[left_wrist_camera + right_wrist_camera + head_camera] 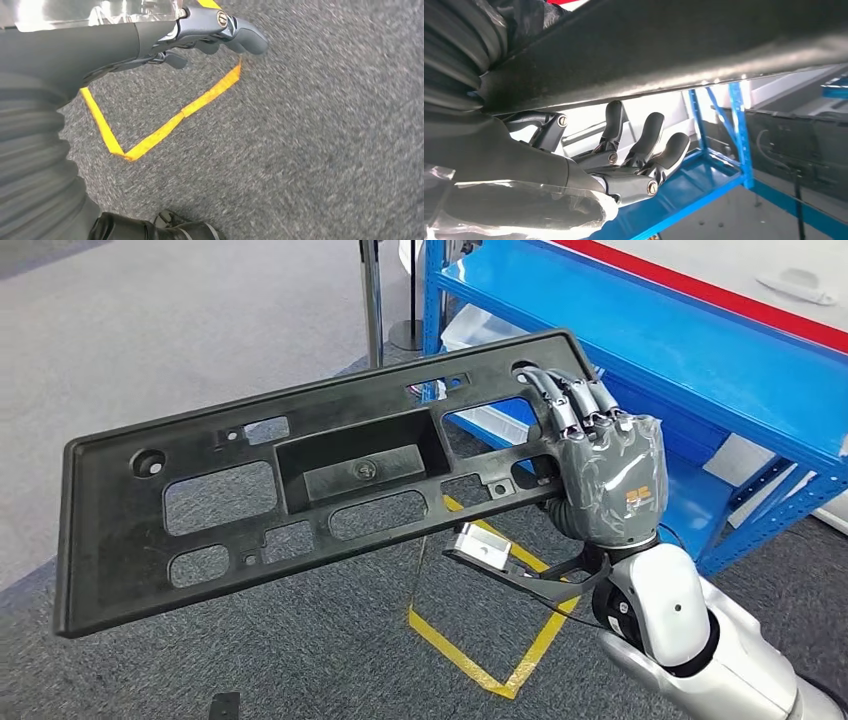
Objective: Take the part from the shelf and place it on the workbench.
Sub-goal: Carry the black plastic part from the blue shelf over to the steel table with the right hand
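One long black plastic panel (300, 490) with cut-outs, gripped by the right hand (605, 475); left hand (210, 35) curled, empty; grey carpet (150, 330), one blue steel shelf (700, 370)

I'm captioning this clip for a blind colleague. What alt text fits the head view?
The robot's right hand grips one end of a long black plastic panel with many cut-outs, holding it in the air over grey carpet. A blue metal shelf stands behind, and yellow tape marks the floor below.
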Robot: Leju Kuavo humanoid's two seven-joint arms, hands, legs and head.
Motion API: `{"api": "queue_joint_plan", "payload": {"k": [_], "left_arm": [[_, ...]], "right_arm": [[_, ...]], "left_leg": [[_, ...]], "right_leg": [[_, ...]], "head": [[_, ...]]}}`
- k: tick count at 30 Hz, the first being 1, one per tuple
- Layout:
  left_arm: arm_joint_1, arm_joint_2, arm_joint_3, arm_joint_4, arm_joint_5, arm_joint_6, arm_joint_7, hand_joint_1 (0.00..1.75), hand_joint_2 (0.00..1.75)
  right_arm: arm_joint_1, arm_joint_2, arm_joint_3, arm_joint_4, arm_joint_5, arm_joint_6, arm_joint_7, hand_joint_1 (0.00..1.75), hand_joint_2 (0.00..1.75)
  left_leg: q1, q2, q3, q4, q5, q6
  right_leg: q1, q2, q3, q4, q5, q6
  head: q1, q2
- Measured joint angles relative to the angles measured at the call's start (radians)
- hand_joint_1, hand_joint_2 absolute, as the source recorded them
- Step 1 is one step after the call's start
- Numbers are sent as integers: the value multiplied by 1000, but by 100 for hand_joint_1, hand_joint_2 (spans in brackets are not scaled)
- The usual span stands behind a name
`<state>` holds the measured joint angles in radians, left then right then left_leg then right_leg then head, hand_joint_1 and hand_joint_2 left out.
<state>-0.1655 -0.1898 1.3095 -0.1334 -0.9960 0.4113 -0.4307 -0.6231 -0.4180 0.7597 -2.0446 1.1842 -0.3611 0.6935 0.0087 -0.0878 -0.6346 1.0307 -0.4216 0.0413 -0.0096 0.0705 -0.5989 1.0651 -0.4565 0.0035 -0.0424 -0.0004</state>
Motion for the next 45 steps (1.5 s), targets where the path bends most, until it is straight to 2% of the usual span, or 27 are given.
{"api": "queue_joint_plan", "payload": {"k": [1,2,4,6,8,10,11,13,15,16,19,21,23,24,25,26,27,28,30,32,34,36,38,40,41,42,45], "left_arm": [[-1,-1,0,0,-1,0,0,0,175],[-2,-2,0,1,-1,1,1,0,175],[-1,-1,1,1,-2,2,1,0,175],[1,-1,1,1,-2,2,1,0,175],[0,-1,1,1,-4,2,1,0,175],[-1,-1,1,1,-7,2,1,0,175],[-1,-1,1,1,-8,2,1,0,175],[0,0,1,1,-8,2,1,0,175],[-2,0,1,1,-9,2,1,0,175],[-3,0,1,1,-9,2,1,0,175],[-3,1,1,1,-9,2,1,0,175],[-2,1,2,1,-9,2,2,0,175],[-2,1,2,1,-9,2,3,0,175],[-2,1,2,1,-9,2,4,0,175],[-2,1,2,1,-9,2,4,0,175],[-1,1,2,1,-9,2,5,0,175],[0,1,2,1,-9,2,5,0,175],[1,1,2,1,-9,2,6,0,175],[2,1,2,1,-9,2,6,0,175],[3,1,3,1,-9,2,5,0,175],[6,2,5,1,-9,2,5,0,175],[11,4,7,2,-9,2,4,0,175],[10,4,8,2,-9,2,3,0,175],[8,4,8,2,-9,1,3,0,175],[8,4,8,2,-9,1,3,0,175],[8,4,9,2,-9,1,3,0,175],[8,5,10,2,-9,1,3,0,175]], "right_arm": [[-1,-1,0,-1,1,0,0,175,175],[-2,-2,0,-1,2,1,0,175,175],[-2,-2,0,-2,3,1,0,175,175],[-3,-3,0,-2,5,2,-1,175,175],[-4,-4,0,-2,5,3,0,175,175],[-3,-4,0,-2,6,4,0,175,175],[-2,-4,0,-2,6,5,0,175,175],[-2,-4,0,-2,6,6,0,175,175],[-3,-4,0,-2,7,6,0,175,175],[-3,-4,0,-2,7,6,0,175,175],[-5,-4,0,-3,8,7,0,175,175],[-5,-4,0,-3,8,7,0,175,175],[-4,-5,0,-3,8,7,0,175,175],[-1,-5,0,-3,8,7,0,175,175],[2,-5,0,-3,8,7,0,175,175],[5,-5,0,-3,8,7,0,175,175],[7,-5,0,-3,8,7,0,175,175],[8,-5,0,-3,9,7,0,175,175],[9,-5,0,-3,11,6,0,175,175],[10,-5,0,-3,15,6,0,175,175],[13,-4,0,-3,18,5,0,175,175],[13,-3,0,-2,23,5,-2,175,175],[14,-2,0,0,25,5,-3,175,175],[14,-2,0,1,26,5,-3,175,175],[15,-2,0,1,26,5,-3,175,175],[15,-2,0,1,26,5,-3,175,175],[15,-2,0,1,26,4,-3,175,175]], "left_leg": [[3,-10,-5,0,3,-6],[5,-21,-10,-1,7,-14],[6,-29,-16,-2,10,-27],[2,13,-41,46,-20,-36],[5,63,-98,165,-80,-45],[10,77,-140,253,-107,-54],[13,81,-136,247,-95,-58],[16,105,-74,137,-39,-62],[9,136,-14,29,-8,-54],[6,141,-4,6,-6,-46],[5,113,-5,-2,-5,-23],[10,96,-1,-11,1,-11],[11,78,-1,-15,5,-4],[9,68,-2,-15,6,-3],[8,57,-2,-15,6,-2],[7,44,-2,-14,6,-2],[6,32,-1,-13,5,-2],[6,18,0,-11,5,-3],[6,-6,-3,-6,4,-7],[9,-27,-14,-4,7,-17],[12,-44,-22,-6,12,-30],[8,-10,-37,22,-6,-40],[5,50,-84,123,-59,-47],[9,73,-141,238,-103,-53],[10,77,-151,258,-104,-54],[10,82,-142,241,-87,-54],[4,130,-40,58,-12,-45]], "right_leg": [[0,14,11,-25,2,-5],[1,12,15,-32,0,-6],[-3,-11,23,-47,4,-7],[-9,-38,33,-64,12,-11],[-8,-66,36,-68,13,-15],[-8,-94,35,-66,11,-16],[-9,-106,35,-64,10,-14],[-11,-130,35,-56,2,-6],[-8,-148,34,-46,-7,6],[-4,-155,34,-43,-10,12],[-3,-173,40,-45,-16,28],[-8,-143,26,-6,-49,35],[-9,-95,-29,111,-111,36],[-9,-83,-63,178,-137,36],[-9,-77,-88,225,-147,35],[-9,-74,-99,237,-137,33],[-9,-71,-92,212,-108,30],[-9,-59,-68,151,-66,26],[-10,-11,-15,23,-6,17],[-9,15,8,-31,3,12],[-9,-5,12,-40,4,8],[-13,-31,21,-51,8,-1],[-12,-59,27,-56,9,-10],[-9,-89,28,-56,7,-15],[-8,-103,28,-55,6,-15],[-8,-115,28,-55,4,-14],[-4,-146,32,-52,-3,-4]], "head": [[0,0],[2,0],[4,0],[-1,0],[-5,0],[-5,0],[-5,0],[-5,0],[-5,0],[-4,0],[-2,0],[1,0],[5,0],[6,0],[6,0],[6,0],[6,0],[6,0],[5,0],[4,0],[5,0],[3,0],[0,0],[-1,0],[0,0],[-1,0],[-2,0]]}}
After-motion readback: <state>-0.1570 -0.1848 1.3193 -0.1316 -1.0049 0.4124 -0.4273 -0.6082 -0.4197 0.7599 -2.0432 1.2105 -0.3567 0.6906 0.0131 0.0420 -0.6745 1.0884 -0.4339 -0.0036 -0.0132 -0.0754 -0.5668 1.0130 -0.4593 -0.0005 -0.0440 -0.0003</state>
